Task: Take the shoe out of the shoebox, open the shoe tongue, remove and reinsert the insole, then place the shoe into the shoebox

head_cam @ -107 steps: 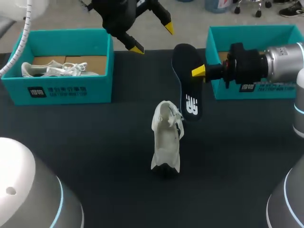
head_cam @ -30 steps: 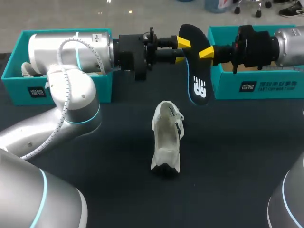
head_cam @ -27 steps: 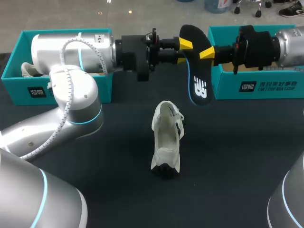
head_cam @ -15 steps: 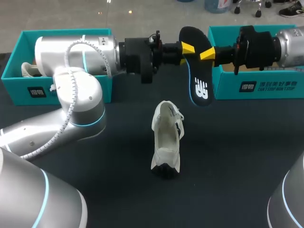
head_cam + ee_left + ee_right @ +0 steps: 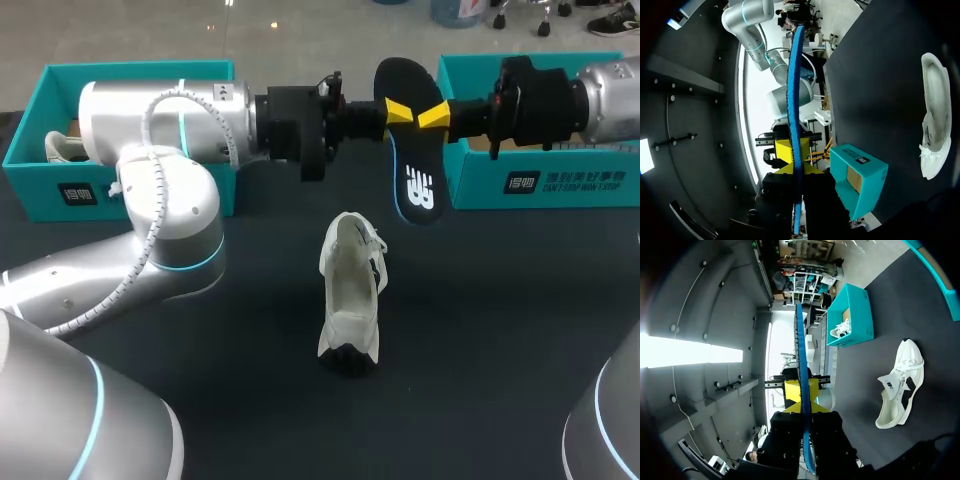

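A black insole (image 5: 412, 160) with a white logo hangs upright above the table's far middle. My right gripper (image 5: 432, 115) is shut on its upper part from the right. My left gripper (image 5: 398, 110) meets it from the left at the same height. In the left wrist view the insole's blue edge (image 5: 792, 75) runs between my left gripper's (image 5: 794, 155) yellow tips, pinched from both sides. The right wrist view shows the insole (image 5: 800, 340) clamped in my right gripper (image 5: 802, 392). The white shoe (image 5: 350, 290) stands on the dark table below, tongue pulled open.
A teal shoebox (image 5: 130, 190) at the back left holds another white shoe (image 5: 65, 148), partly hidden by my left arm. A second teal shoebox (image 5: 540, 185) stands at the back right behind my right arm.
My left arm has slid right along the table's back and its fingers have closed onto the insole. The right gripper has raised the insole a little; the shoe is unchanged.
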Motion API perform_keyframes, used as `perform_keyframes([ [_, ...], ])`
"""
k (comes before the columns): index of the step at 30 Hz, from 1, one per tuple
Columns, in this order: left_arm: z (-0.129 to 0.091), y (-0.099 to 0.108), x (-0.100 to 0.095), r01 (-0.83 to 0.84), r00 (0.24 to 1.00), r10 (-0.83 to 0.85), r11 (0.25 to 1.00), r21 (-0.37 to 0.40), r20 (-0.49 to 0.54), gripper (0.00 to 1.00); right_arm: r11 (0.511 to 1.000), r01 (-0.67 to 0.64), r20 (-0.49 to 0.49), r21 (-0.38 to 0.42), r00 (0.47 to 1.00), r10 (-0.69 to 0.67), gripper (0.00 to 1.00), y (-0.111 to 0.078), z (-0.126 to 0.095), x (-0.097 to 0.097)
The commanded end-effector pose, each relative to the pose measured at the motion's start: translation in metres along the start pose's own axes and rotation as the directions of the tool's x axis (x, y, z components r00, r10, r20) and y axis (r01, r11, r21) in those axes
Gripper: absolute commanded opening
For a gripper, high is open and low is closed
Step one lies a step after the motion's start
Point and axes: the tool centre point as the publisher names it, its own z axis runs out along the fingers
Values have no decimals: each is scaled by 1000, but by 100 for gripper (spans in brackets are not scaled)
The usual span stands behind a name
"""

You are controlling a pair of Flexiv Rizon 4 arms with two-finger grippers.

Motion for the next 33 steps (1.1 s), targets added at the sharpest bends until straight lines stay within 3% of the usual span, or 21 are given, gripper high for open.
perform_keyframes([
  [1, 1, -1, 0, 27, 1000, -27, 1000, -9, -1, 0, 1000, 3, -5, 3, 1000, -3, 36, 0, 5, 0],
  [2, 0, 0, 0, 45, 999, -45, 999, -11, 2, 0, 1000, 5, -7, -3, 1000, -5, 83, -1, 5, -1],
  [3, -2, 0, 0, 63, 998, -63, 998, -16, 6, 0, 1000, 8, -10, -9, 1000, -8, 100, -1, 4, -3],
  [18, -29, 0, 4, 201, 980, -201, 979, -39, 2, 0, 992, 25, 93, -120, 996, -14, 100, -18, -44, -41],
  [33, -29, 0, 4, 201, 980, -201, 979, -39, 2, 0, 992, 25, 93, -120, 996, -14, 100, -18, -44, -41],
])
